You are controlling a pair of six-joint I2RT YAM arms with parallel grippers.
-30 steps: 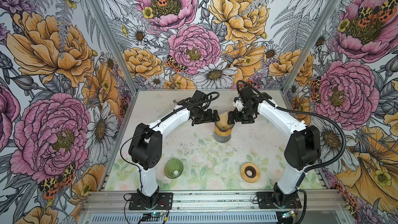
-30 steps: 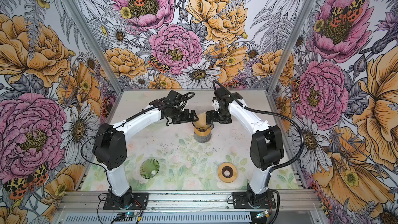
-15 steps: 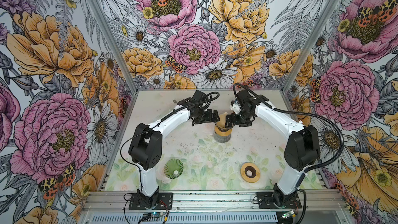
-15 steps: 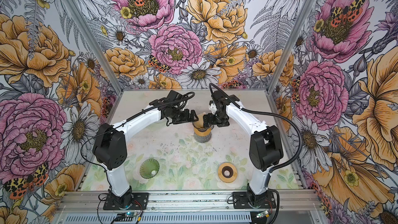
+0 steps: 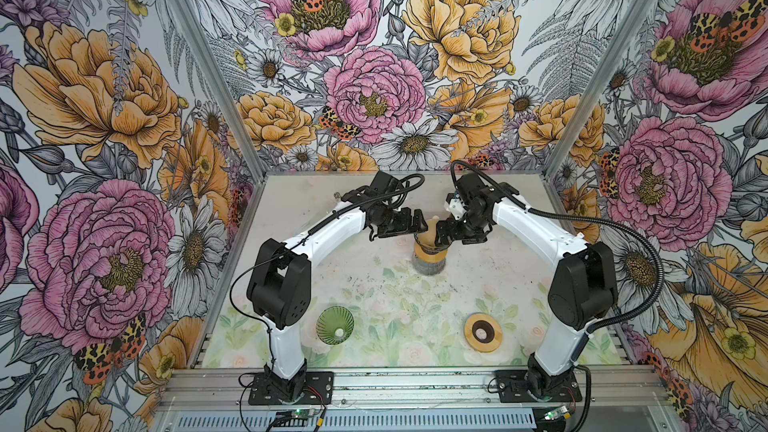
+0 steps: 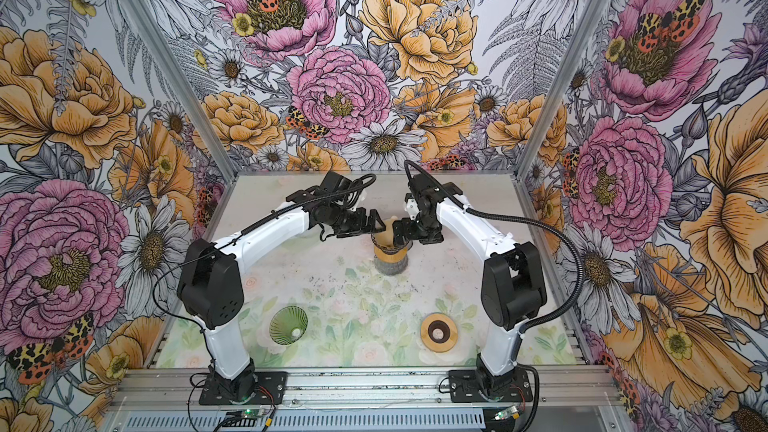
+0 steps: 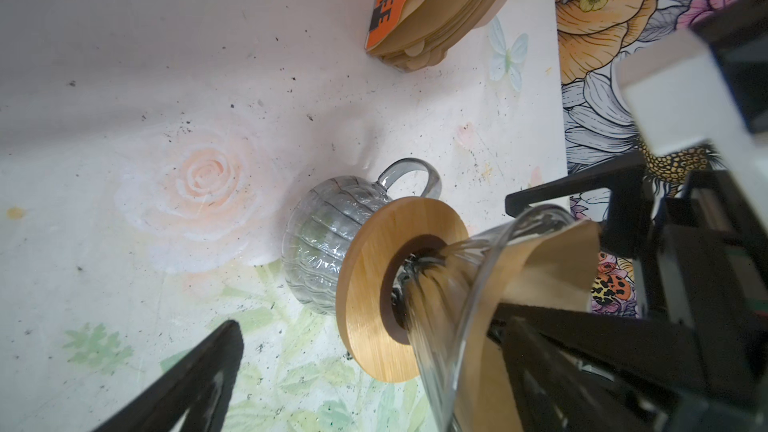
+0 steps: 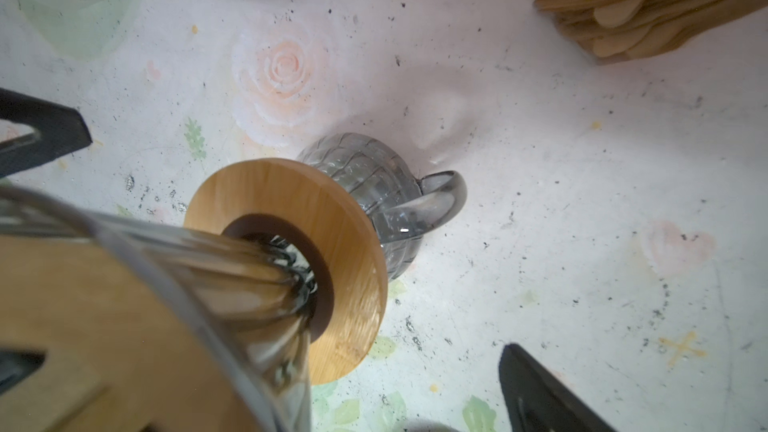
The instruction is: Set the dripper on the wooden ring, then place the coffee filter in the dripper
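A: Your filter (image 5: 432, 226) is on top of the carafe (image 5: 428, 266). The brown paper stands inside the glass dripper (image 7: 469, 284), and its upper edge pokes above the rim in both top views

B: Check your left wrist view too. The dripper's neck goes through the wooden ring (image 7: 370, 284), and that ring lies flat on the carafe's mouth. The carafe itself stands upright on the table (image 5: 374, 284)

A: Your left gripper (image 5: 419, 223) hangs just above the carafe on its left, jaws spread wide and clamped on nothing. One finger (image 7: 195, 380) is clear of the ring. The other is close against the dripper's rim, and you can't tell whether it touches

B: Your right gripper (image 5: 440, 236) mirrors it on the carafe's right, also spread wide and empty. In your right wrist view the dripper sits between its fingers (image 8: 540, 392), with a gap to the one in plain sight

A: Past the carafe, close to the wall, you have the stack (image 8: 648, 2) of spare filters standing on edge on the table. The left wrist view shows an orange card on it

B: Well in front of the carafe and to its left, a green dripper (image 5: 335, 324) sits on the table. In front and to its right lies a second ring (image 5: 483, 332), well apart from both grippers
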